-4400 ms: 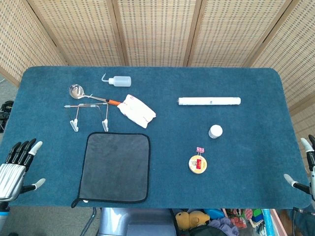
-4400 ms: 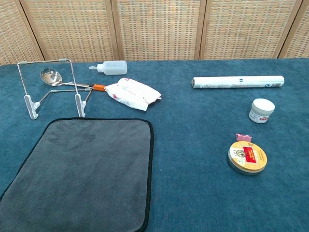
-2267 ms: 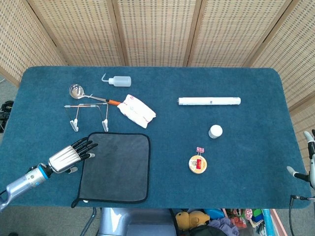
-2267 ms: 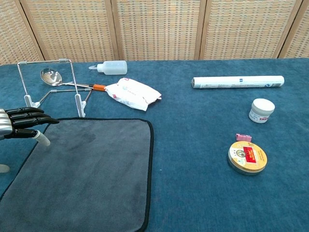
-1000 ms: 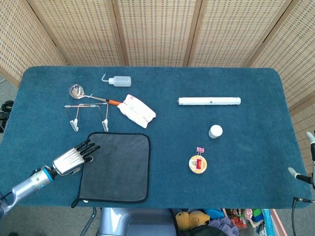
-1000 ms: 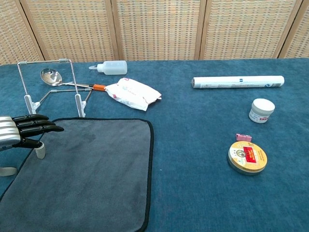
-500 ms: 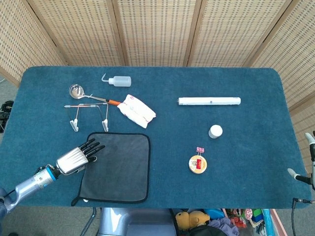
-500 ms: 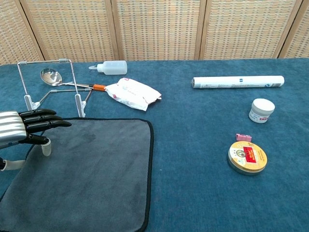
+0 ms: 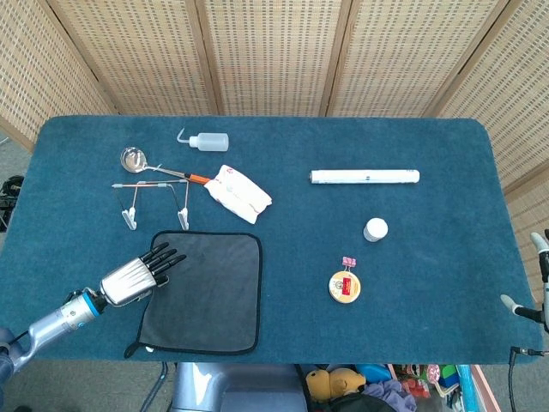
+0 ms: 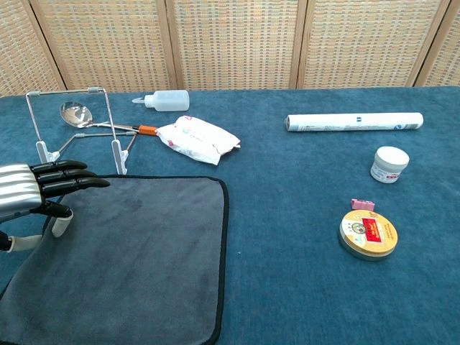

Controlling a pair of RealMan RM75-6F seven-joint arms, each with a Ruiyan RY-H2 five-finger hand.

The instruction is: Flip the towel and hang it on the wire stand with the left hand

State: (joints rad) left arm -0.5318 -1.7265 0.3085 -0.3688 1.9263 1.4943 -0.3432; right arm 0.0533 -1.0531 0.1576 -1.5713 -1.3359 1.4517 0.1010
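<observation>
Slightly farther over towel [image 9: 202,292]: left hand [image 9: 135,277]

The left hand [image 9: 135,277] reaches in from the lower left on a low forearm, palm down, fingers [image 10: 72,180] straight and close together, pinching the towel's left edge. The right hand [image 9: 533,292] shows only fingertips at the right edge

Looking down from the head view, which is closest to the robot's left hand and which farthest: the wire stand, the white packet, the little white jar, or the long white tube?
Measured from the left hand:
1. Wire stand, just behind it.
2. White packet, behind and to its right.
3. Little white jar, across the table on the right.
4. Long white tube, right side, further back.
</observation>
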